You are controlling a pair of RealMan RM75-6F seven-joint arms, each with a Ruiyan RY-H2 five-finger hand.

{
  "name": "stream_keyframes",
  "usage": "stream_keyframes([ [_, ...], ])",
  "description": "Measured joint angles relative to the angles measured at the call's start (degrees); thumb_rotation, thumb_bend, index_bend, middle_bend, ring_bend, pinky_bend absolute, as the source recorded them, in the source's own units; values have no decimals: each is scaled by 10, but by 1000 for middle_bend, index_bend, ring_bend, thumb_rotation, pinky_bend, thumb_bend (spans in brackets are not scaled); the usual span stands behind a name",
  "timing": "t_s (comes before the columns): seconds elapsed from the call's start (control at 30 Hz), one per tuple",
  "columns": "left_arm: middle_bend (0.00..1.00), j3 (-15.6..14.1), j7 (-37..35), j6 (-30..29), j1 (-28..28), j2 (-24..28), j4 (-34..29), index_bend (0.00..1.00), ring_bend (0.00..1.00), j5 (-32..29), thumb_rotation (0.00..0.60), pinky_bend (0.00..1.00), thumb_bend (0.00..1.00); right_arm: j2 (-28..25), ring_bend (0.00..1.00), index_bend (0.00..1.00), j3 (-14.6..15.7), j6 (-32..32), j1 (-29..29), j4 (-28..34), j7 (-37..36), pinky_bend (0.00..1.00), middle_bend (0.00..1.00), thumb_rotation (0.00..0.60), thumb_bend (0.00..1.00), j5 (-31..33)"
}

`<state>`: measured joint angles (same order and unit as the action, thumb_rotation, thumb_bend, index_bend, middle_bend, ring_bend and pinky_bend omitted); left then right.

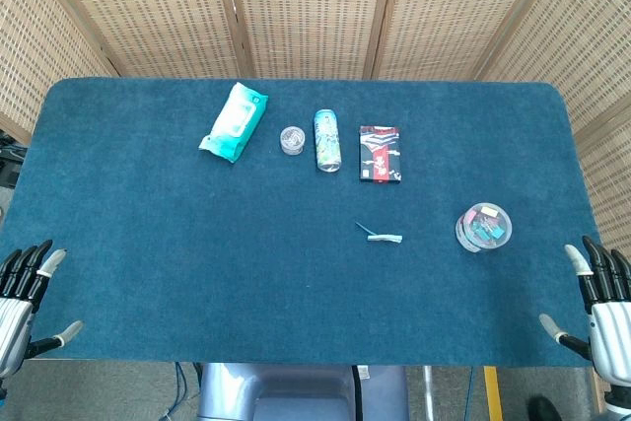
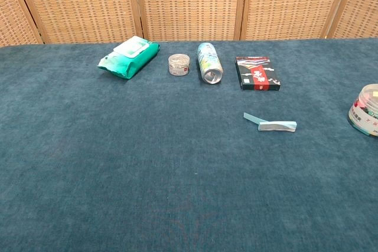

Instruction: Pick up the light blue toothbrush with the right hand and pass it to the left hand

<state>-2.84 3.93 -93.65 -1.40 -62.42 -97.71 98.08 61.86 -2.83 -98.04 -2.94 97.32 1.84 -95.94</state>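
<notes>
1. Nearest, at the table's front edge, the left hand and right hand sit outside the two front corners with fingers released and spread, holding nothing. This looks like a rest pose, with no reach begun.
2. The table is covered in dark blue cloth.
3. Further in, right of centre, the light blue toothbrush lies flat on the cloth, well apart from both hands and nearer the right one, which suits a right-hand pickup. In the chest view its thicker end points right and a thin end angles up-left.
4. To its right stands a clear round tub of coloured bits; its label is too small to read.
5. Farthest, a row: a green wipes pack, a small round jar, a can lying on its side, and a black-and-red box. No print is legible.
</notes>
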Motion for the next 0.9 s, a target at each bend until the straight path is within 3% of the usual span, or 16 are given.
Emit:
stream_keyframes([
  [0.4,0,6,4,4,2,-2,-1,0,0,-11,600,0,0,4,0,0,2,27,12,2,15,0,0,600,0,1],
  [0.67,0,16,20,15,5,-8,-6,0,0,-37,600,0,0,-4,0,8,-27,127,85,46,86,0,0,600,0,7],
  [0.83,0,27,33,28,12,-10,-12,0,0,-59,600,0,0,-6,0,160,-70,236,162,75,121,0,0,600,0,65],
  [0.9,0,31,37,34,15,-10,-14,0,0,-69,600,0,0,3,0,282,-87,279,195,74,132,0,0,600,0,99],
])
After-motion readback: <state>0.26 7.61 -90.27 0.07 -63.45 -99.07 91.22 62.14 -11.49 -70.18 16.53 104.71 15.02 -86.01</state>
